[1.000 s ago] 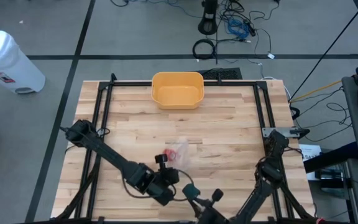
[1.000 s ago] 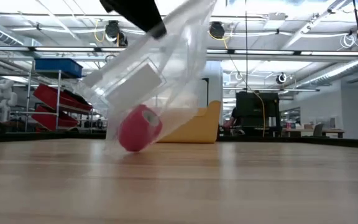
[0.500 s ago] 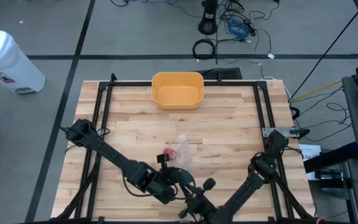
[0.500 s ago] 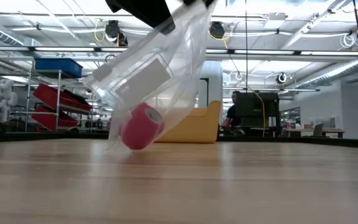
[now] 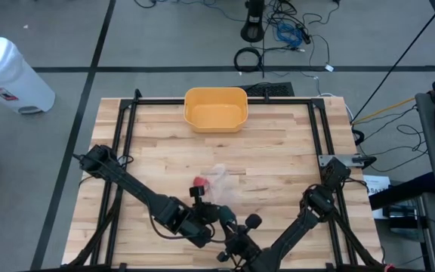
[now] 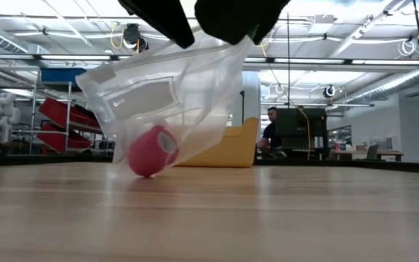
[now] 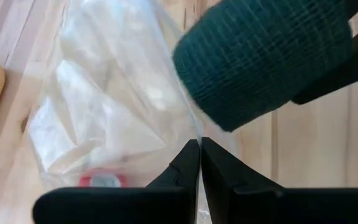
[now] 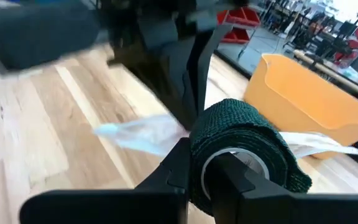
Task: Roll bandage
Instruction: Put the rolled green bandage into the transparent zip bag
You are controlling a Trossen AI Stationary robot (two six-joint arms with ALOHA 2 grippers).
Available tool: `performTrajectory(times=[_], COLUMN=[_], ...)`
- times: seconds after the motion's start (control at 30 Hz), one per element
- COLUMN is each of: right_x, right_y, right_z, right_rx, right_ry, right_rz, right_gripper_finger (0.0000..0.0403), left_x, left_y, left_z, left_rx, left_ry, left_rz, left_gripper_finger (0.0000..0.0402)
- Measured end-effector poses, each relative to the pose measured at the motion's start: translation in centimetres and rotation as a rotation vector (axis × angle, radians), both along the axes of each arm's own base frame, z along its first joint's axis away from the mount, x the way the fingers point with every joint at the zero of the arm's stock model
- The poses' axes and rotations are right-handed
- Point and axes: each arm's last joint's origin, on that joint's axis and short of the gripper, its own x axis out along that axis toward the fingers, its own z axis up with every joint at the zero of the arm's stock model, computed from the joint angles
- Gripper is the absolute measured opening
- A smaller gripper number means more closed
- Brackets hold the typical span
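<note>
A clear plastic bag (image 6: 177,94) hangs from my left gripper (image 7: 199,152), which is shut on its upper edge. A red bandage roll (image 6: 149,151) lies in the bag's lower end, which rests on the table. My right gripper (image 8: 207,155) is shut on a dark green bandage roll (image 8: 244,140). It holds that roll close beside the left gripper, just above the bag's top, where the green roll (image 7: 260,56) shows large in the left wrist view. In the high view both grippers stand near the table's front edge, with the bag (image 5: 219,181) just beyond them. My left gripper pinches the bag's upper edge (image 7: 194,127) between its two shut fingers, slanting down from the left side. The bag hangs slack below them, its lower end with the red roll on the table. My right gripper holds the green roll by its wall (image 8: 199,163), one finger seemingly in the hollow core and one outside. The roll is lifted clear of the table.
A yellow bin (image 5: 215,108) stands at the middle of the table's far edge. Bare wooden tabletop (image 5: 278,159) lies between the bin and the bag and to both sides.
My right gripper has swung with the green roll toward the table's left, up against the left gripper and the bag's top. The bag has swayed, and its lower end with the red roll has slid a little to the left on the table.
</note>
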Motion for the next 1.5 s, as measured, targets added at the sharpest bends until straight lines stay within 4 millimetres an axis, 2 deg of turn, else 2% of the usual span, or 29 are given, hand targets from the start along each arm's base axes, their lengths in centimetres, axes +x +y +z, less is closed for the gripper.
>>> performTrajectory(times=[0.3, 1.07, 1.33, 1.5], right_x=[0.0, 0.7, 0.7, 1.1], right_y=[-0.5, -1.3, -1.0, -1.6], right_z=[-0.1, -0.2, 0.1, -0.1], right_rx=[0.017, 0.061, -0.006, 0.068], right_ry=[0.039, 0.046, -0.050, 0.015], right_rz=[-0.023, -0.057, -0.033, -0.065], right_gripper_finger=[0.0027, 0.0027, 0.0027, 0.0027], left_x=[-0.2, -0.4, -0.6, -0.7], left_y=[-0.9, -1.3, -1.5, -2.0], left_z=[1.4, 2.1, 2.0, 3.0], left_rx=[-0.012, 0.056, 0.060, 0.084], left_ry=[-0.022, -0.086, -0.072, -0.101], left_rz=[-0.023, -0.037, -0.049, -0.069], left_gripper_finger=[0.0017, 0.0017, 0.0017, 0.0017])
